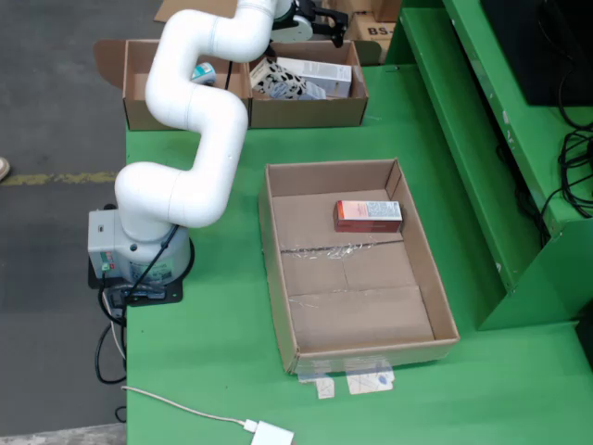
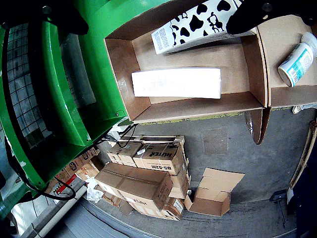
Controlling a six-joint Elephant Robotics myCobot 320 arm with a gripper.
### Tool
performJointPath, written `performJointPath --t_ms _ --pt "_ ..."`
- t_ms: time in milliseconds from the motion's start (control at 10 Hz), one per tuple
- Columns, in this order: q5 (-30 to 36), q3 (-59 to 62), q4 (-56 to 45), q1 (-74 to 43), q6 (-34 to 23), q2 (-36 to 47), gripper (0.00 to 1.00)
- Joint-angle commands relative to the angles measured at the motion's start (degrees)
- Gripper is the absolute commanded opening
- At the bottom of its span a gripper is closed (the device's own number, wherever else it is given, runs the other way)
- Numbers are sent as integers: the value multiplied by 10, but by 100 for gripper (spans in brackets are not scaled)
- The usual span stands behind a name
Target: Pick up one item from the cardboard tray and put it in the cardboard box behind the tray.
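1. The red-and-white carton [image 1: 368,215], the only item left in the cardboard tray [image 1: 278,278], lies flat toward the tray's 1 o'clock corner in the fixed view, close to the far wall. The arm [image 1: 199,102] reaches away from it to 12 o'clock, with the hand [image 1: 310,19] over the cardboard box [image 1: 306,111] behind the tray; that box already holds cartons. The hand is half cut off by the frame, so I cannot tell whether it is spread or pinching anything.
2. In the hand's own view, a long white box [image 2: 176,82] lies in the compartment below, a cow-patterned carton [image 2: 198,25] at 12 o'clock, and a white bottle [image 2: 296,59] in the neighbouring compartment at 3 o'clock. Dark finger shapes [image 2: 257,15] cross the top edge; nothing shows between them.
3. Risk: the remaining carton sits near the tray wall, so a finger could strike the cardboard and shove the tray on the green worktop [image 1: 213,371].
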Motion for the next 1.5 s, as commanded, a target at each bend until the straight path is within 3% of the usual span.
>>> performJointPath --t_ms 0,1000,1300,1400 --pt "-4 12 8 -1 -3 17 100" --pt "-4 12 8 -1 -3 17 100" --pt "-4 12 8 -1 -3 17 70" --pt "-4 12 8 -1 -3 17 70"
